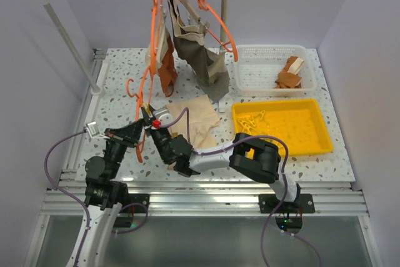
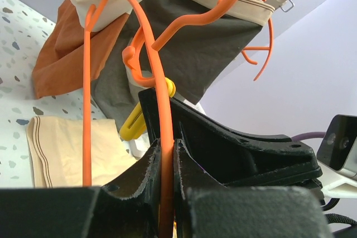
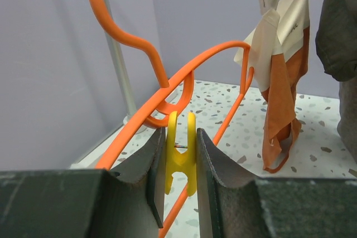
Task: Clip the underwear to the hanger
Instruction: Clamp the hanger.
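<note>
Left gripper [image 2: 167, 157] clamps the thin hanger [image 2: 149, 48], right gripper [image 3: 179, 143] squeezes a yellow clip [image 3: 181, 165]. The underwear [image 1: 199, 117] looks floppy and light, probably best grabbed at the waistband.

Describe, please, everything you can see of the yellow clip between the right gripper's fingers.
The yellow clip is a small peg of glossy plastic, two curved arms joined by a thin metal pin. It stands upright, pinched at its sides by the right gripper, above the table. Its upper tips reach the orange hanger, which the left gripper clamps; whether they bite the wire cannot be told.
</note>
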